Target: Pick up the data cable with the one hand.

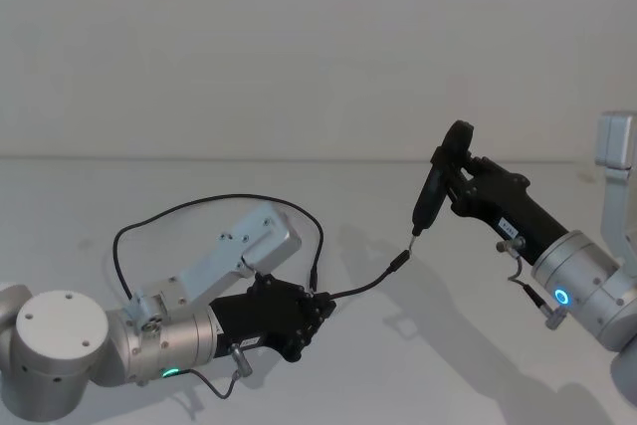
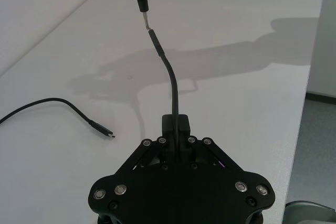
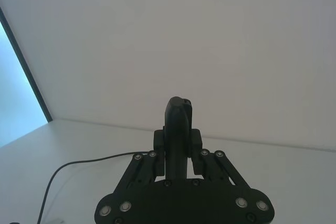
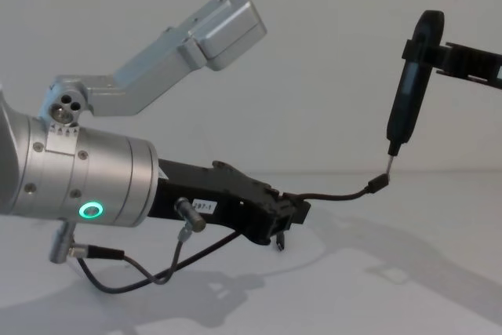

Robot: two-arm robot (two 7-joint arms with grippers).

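Near left: left gripper pinched shut on cable, just behind its raised plug (rest looped on table behind). Could slip or kink if plug struck tool, clamped in right gripper, far right. Open table around; far edge well off.

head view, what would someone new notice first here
The left gripper, low on the left, is shut on the data cable, whose loop trails behind the arm on the white table. The cable's free plug sticks up toward the middle. There the right gripper, reaching in from the right, holds a slim black tool upright, tip down just above that plug.
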